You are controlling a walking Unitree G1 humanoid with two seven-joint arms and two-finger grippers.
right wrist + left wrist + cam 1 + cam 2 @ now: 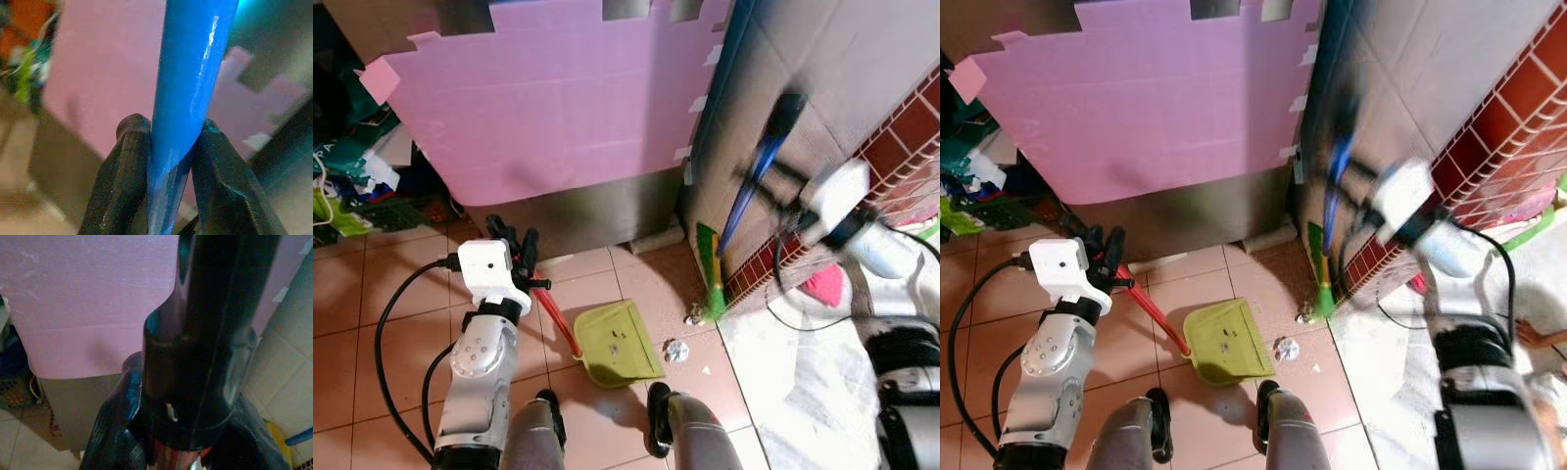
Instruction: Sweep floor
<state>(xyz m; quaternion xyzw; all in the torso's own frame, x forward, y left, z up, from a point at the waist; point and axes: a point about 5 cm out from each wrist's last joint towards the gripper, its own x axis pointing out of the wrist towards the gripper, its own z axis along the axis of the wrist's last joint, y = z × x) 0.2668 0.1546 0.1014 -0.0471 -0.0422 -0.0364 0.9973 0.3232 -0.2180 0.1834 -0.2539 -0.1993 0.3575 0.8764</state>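
Two tools are in hand at once. The right gripper (166, 161) pinches the blue broom handle (188, 73) between its black fingers, and the broom's green bristles (710, 274) rest on the tiles against the foot of the wall. The left gripper (514, 250) is closed around the dustpan's red handle (558, 323), with the yellow-green dustpan (619, 343) lying flat on the floor, its mouth turned toward the litter. One crumpled scrap (676, 351) lies just beside the pan's edge; another bit (693, 315) sits near the bristles.

The right arm looks blurred, probably mid-stroke. To do this well, the bristles should stay low and draw both scraps toward the pan in short pulls, while the left arm keeps the pan's lip pressed to the tile so nothing slips beneath.
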